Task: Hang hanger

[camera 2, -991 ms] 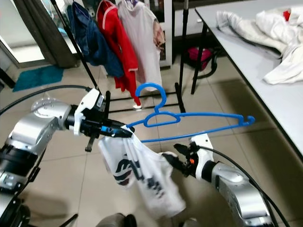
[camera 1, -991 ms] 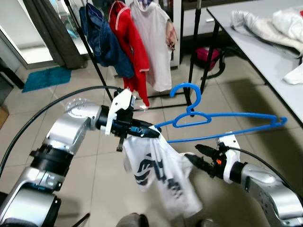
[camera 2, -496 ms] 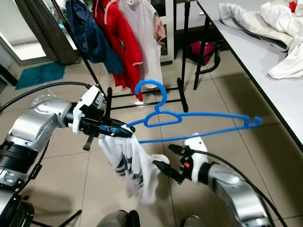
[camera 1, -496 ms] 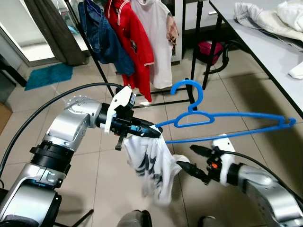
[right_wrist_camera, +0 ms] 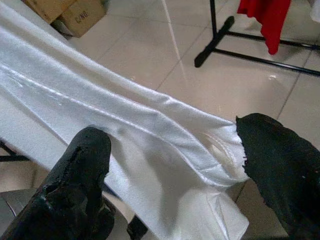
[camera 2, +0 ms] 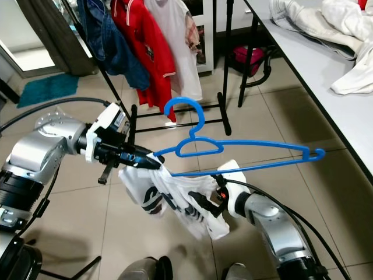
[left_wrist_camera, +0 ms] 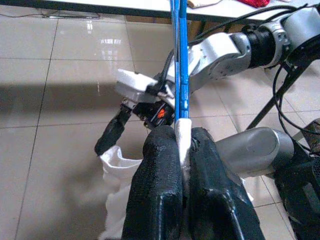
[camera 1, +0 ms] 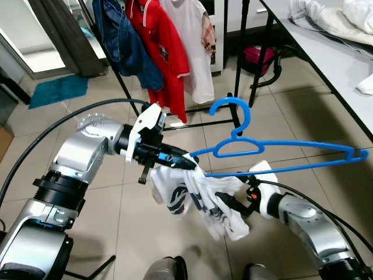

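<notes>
Blue plastic, the hanger (camera 1: 274, 153) lies nearly level in the air over the tiled floor (camera 1: 116, 233), its long axis running from the robot's left to its right, its hook (camera 1: 230, 114) standing up and curving back toward the clothes rack (camera 1: 233, 64). Its left tip sits in the left gripper (camera 1: 185, 163), whose two black fingers (left_wrist_camera: 157, 190) are pressed tight together on the blue bar and a fold of the white shirt (camera 1: 201, 198); its right tip hangs free near the white table (camera 1: 326, 64). The shirt droops from that pinched end, crumpled below the bar. The right gripper (camera 1: 230, 205) is beneath the bar with its fingers (right_wrist_camera: 85, 165) spread wide, white cloth lying across the gap between them; whether either finger grips the cloth cannot be told. Half a second ago that gripper was higher and apart from the shirt, which hung in a narrow drape; now the gripper is up against the cloth, and the cloth is bunched wider toward the right. The left gripper's hold on the hanger end looks unchanged. Ahead, the rack carries a blue garment (camera 1: 125, 41), a red shirt (camera 1: 160, 46) and a pale shirt (camera 1: 195, 41), with bare tiles between it and the hanger. The table edge runs close on the robot's right, heaped with white clothes (camera 1: 332, 17).
</notes>
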You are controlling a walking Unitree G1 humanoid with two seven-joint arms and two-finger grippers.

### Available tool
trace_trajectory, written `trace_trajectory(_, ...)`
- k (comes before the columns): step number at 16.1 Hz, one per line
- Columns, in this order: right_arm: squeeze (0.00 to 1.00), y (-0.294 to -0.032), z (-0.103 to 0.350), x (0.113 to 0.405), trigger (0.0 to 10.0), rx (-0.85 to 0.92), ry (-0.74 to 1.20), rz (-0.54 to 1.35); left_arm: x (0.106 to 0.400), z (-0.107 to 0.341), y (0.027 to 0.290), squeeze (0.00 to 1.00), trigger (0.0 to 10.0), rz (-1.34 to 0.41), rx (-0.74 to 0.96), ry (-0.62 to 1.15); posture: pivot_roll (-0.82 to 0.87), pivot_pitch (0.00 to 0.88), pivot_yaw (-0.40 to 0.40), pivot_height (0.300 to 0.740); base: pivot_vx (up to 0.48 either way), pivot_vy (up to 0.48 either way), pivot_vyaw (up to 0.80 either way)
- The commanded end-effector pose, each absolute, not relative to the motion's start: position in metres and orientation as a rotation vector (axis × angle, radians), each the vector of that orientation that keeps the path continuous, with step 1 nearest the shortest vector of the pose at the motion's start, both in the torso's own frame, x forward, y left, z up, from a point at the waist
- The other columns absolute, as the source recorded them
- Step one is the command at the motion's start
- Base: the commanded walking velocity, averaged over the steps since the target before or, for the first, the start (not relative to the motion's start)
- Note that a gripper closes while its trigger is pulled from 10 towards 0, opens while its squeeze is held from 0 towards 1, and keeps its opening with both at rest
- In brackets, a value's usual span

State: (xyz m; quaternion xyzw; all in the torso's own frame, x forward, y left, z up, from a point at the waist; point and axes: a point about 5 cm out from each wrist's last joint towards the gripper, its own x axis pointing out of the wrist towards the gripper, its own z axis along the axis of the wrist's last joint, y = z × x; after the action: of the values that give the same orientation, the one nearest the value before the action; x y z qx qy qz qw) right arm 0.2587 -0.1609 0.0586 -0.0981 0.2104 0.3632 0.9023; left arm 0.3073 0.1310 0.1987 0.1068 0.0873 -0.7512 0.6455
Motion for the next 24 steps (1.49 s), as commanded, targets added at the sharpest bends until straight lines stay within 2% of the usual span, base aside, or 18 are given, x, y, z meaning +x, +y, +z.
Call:
trace_trajectory(1,0.00,-0.156,0.055,0.261,10.0,-0.229,0.431,0.762,0.307,0.207,0.133,0.00,0.0,-1.728,0.260,0.179,0.08,0.162,0.195,0.740,0.000,0.000,0.00)
trace_trajectory(7,0.00,-0.162,0.050,0.259,10.0,-0.245,0.427,0.798,0.306,0.209,0.134,0.00,0.0,-1.737,0.273,0.183,0.08,0.158,0.198,0.740,0.000,0.000,0.00)
trace_trajectory(8,0.00,-0.163,0.048,0.256,8.1,-0.256,0.441,0.822,0.307,0.210,0.134,0.00,0.0,-1.738,0.275,0.182,0.08,0.158,0.199,0.740,0.000,0.000,0.00)
trace_trajectory(9,0.00,-0.164,0.043,0.254,3.6,-0.269,0.459,0.839,0.306,0.211,0.134,0.00,0.0,-1.743,0.277,0.177,0.08,0.157,0.201,0.740,0.000,0.000,0.00)
trace_trajectory(10,0.00,-0.165,0.041,0.255,3.1,-0.271,0.464,0.836,0.306,0.213,0.133,0.00,0.0,-1.750,0.278,0.174,0.08,0.157,0.201,0.740,0.000,0.000,0.00)
trace_trajectory(12,0.00,-0.166,0.039,0.257,3.3,-0.272,0.467,0.825,0.303,0.216,0.132,0.00,0.0,-1.770,0.280,0.168,0.08,0.157,0.201,0.740,0.000,0.000,0.00)
trace_trajectory(13,0.00,-0.166,0.037,0.259,4.2,-0.275,0.468,0.823,0.300,0.218,0.131,0.00,0.0,-1.783,0.281,0.167,0.09,0.158,0.205,0.740,0.000,0.000,0.00)
trace_trajectory(14,0.00,-0.165,0.035,0.261,9.8,-0.282,0.465,0.816,0.298,0.219,0.130,0.00,0.0,-1.794,0.284,0.166,0.09,0.160,0.207,0.740,0.000,0.000,0.00)
trace_trajectory(17,0.00,-0.164,0.035,0.268,10.0,-0.290,0.444,0.783,0.295,0.219,0.129,0.00,0.0,-1.812,0.287,0.173,0.10,0.159,0.210,0.740,0.000,0.000,0.00)
trace_trajectory(18,0.00,-0.163,0.035,0.268,9.5,-0.278,0.438,0.778,0.294,0.219,0.129,0.00,0.0,-1.815,0.287,0.175,0.10,0.158,0.210,0.740,0.000,0.000,0.00)
trace_trajectory(19,0.00,-0.163,0.035,0.268,3.0,-0.272,0.437,0.780,0.294,0.218,0.128,0.00,0.0,-1.816,0.286,0.175,0.09,0.158,0.210,0.740,0.000,0.000,0.00)
trace_trajectory(20,0.00,-0.163,0.035,0.268,0.0,-0.259,0.437,0.791,0.294,0.219,0.128,0.00,0.0,-1.816,0.284,0.174,0.09,0.159,0.210,0.740,0.000,0.000,0.00)
trace_trajectory(24,0.00,-0.163,0.034,0.268,0.0,-0.239,0.420,0.796,0.294,0.220,0.128,0.00,0.0,-1.813,0.283,0.174,0.10,0.162,0.210,0.740,0.000,0.000,0.00)
